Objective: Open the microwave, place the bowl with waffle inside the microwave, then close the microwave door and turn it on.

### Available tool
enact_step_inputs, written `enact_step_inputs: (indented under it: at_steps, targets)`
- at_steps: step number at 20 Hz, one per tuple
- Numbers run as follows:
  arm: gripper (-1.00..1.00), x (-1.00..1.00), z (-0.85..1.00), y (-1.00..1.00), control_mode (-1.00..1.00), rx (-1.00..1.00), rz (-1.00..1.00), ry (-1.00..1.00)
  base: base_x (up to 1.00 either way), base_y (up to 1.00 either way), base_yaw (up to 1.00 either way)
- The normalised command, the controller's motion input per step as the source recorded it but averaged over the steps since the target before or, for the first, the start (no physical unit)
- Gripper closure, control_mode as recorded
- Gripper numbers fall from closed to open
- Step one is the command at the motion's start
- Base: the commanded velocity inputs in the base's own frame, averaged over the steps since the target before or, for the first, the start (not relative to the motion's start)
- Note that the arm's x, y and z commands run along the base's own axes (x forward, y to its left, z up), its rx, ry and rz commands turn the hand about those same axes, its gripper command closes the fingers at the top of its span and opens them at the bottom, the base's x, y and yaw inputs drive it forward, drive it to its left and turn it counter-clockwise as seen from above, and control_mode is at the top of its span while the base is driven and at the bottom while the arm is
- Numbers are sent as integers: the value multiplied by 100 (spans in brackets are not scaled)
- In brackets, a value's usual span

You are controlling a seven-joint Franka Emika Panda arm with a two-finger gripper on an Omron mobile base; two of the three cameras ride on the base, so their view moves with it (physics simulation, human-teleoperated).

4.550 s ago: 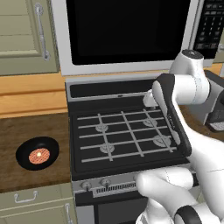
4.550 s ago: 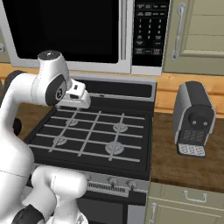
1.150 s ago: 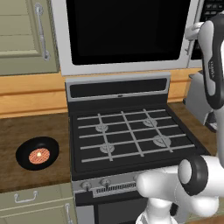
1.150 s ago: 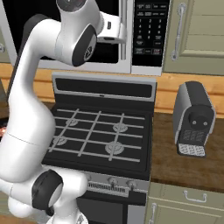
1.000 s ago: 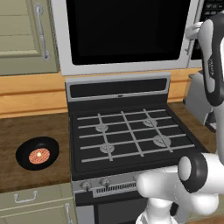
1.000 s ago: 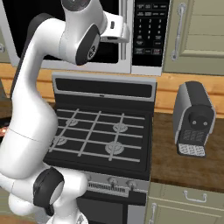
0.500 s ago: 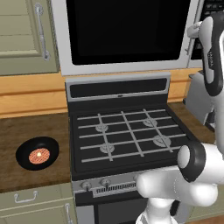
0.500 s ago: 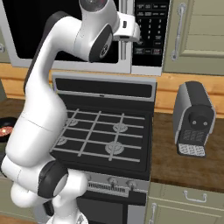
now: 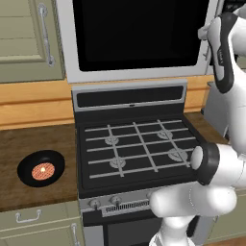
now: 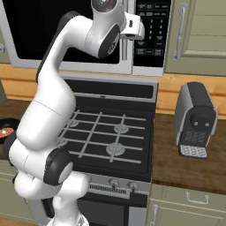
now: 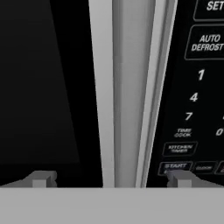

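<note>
The microwave [image 9: 139, 36] hangs above the stove, and its door [image 10: 53, 31] is closed. In the hand view my gripper [image 11: 111, 178] is open, close in front of the door. Its two fingertips [image 11: 43, 178] stand either side of the long vertical grey door handle [image 11: 127, 87]. Black glass lies to the handle's left, and the keypad [image 11: 197, 87] lies to its right. The black bowl [image 9: 42, 169] sits on the wooden counter left of the stove. The orange-red waffle [image 9: 42, 170] lies in it. The bowl's edge [image 10: 5, 130] also shows at the far left of the right base view.
A gas stove [image 9: 139, 149] with several burners is below the microwave. A grey appliance [image 10: 196, 119] stands on the counter to the right. Beige cabinet doors [image 9: 29, 38] flank the microwave, and drawers run below the counter edge.
The arm rose from over the stove to microwave height. In the last second the hand shifted forward, up to the door handle. The jaws stayed open and the bowl has not moved.
</note>
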Motion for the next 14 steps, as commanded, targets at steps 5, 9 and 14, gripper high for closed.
enact_step_inputs:
  at_steps: [5, 9, 14]
  targets:
    - [-100, 42, 0, -9, -100, 0, 0, 0, 0, 0, 0]
    - [-100, 43, -1, -9, -100, 0, 0, 0, 0, 0, 0]
    - [-100, 33, 0, -21, -100, 0, 0, 0, 0, 0, 0]
